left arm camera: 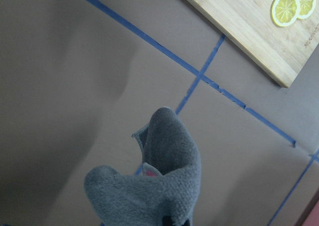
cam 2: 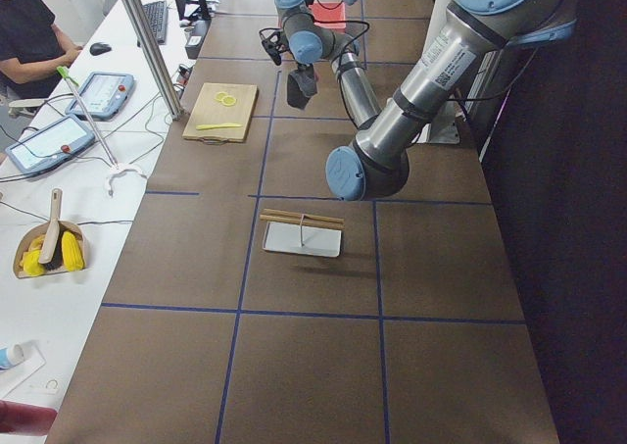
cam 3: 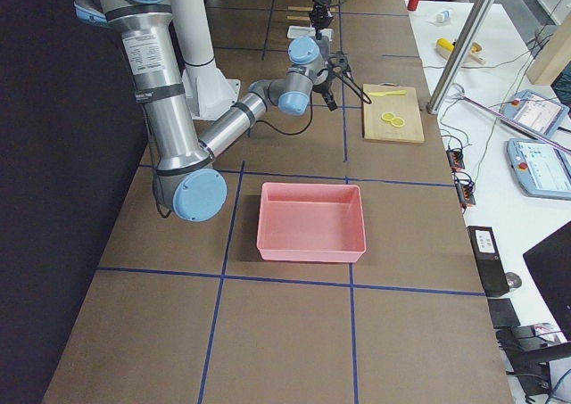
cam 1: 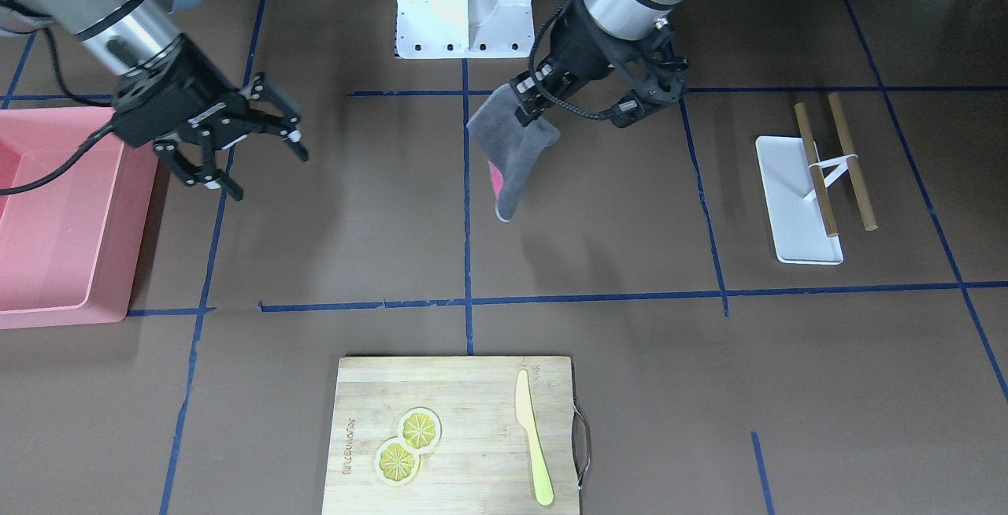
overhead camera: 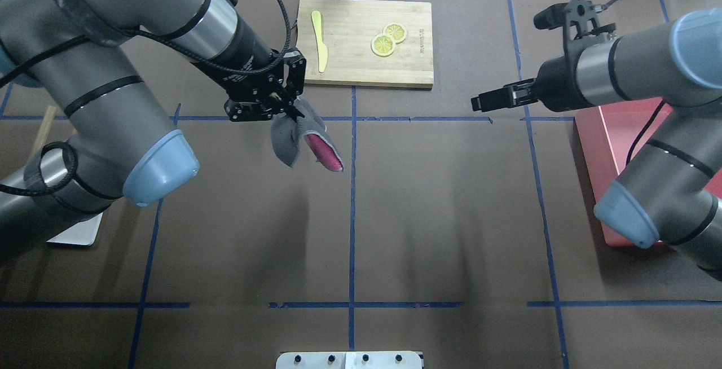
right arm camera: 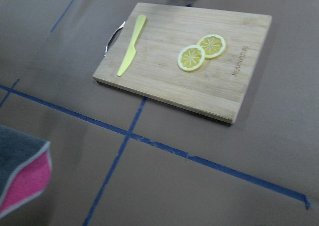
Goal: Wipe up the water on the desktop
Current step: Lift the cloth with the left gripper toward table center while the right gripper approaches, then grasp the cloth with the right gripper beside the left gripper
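bench [cam 1: 630,389]: dark brown top with a blue tape grid, filling every view and carrying everything listed here.

My left hand [cam 1: 526,102] is clenched on the top edge of a cloth [cam 1: 512,154], up over the middle of the bench near the centre tape line. The cloth is grey outside and pink on the inner face, and it hangs down folded from the fingers. In the overhead view it sits just left of the centre line, on my side of the cutting board [cam 1: 457,436]. It looks to be clear of the surface, with its shadow falling off to one side.

My right hand [cam 1: 256,172] is released, fingers spread, grasping nothing. It hangs above the bench just beside the pink bin [cam 1: 142,224], well apart from the cloth.

The cutting board lies at the far edge from me. Two lemon slices [cam 1: 419,428] lie on it, overlapping. A yellow knife [cam 1: 534,444] lies flat beside them, apart from the slices.

A white tray [cam 1: 795,220] sits out on my left side, with two wooden rods [cam 1: 815,172] on a small stand over it.
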Tool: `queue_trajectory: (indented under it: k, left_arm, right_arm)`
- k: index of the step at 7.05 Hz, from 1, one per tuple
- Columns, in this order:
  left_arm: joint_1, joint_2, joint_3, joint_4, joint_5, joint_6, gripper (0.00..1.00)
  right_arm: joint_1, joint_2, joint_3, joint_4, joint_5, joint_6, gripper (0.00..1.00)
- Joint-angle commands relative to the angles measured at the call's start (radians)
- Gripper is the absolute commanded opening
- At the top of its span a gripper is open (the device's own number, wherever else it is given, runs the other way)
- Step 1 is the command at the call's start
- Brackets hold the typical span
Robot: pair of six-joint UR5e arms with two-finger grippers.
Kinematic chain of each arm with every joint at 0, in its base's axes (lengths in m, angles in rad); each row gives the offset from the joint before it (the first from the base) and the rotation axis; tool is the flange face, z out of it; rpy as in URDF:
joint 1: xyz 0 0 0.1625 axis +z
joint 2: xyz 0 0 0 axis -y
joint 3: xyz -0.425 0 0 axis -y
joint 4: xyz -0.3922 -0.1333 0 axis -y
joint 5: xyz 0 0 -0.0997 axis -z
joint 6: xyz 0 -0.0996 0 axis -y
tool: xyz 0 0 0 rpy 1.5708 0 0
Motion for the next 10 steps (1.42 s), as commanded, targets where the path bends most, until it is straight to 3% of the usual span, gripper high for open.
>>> queue_trajectory:
  k: [1, 4, 7, 8, 10]
  left_arm:
    - [0.048, -0.105, 0.079, -0.002, 0.095, -0.211, 0.03]
    - [0.080, -0.141, 0.093, -0.002, 0.107, -0.251, 0.04]
    - [0.102, -0.149, 0.092, -0.002, 0.108, -0.258, 0.04]
    - [0.105, -0.149, 0.093, -0.003, 0.119, -0.258, 0.04]
    - [0.118, -0.147, 0.093, -0.015, 0.122, -0.258, 0.04]
  right_arm:
    - [-0.120, 0.048, 0.026, -0.001, -0.145, -0.009, 1.00]
    - [-0.235, 0.074, 0.029, -0.001, -0.299, -0.035, 1.00]
    - [-0.258, 0.080, 0.029, -0.001, -0.336, -0.104, 0.99]
    - [-0.263, 0.082, 0.029, -0.001, -0.341, -0.119, 0.93]
    - [-0.269, 0.079, 0.029, -0.001, -0.351, -0.122, 0.49]
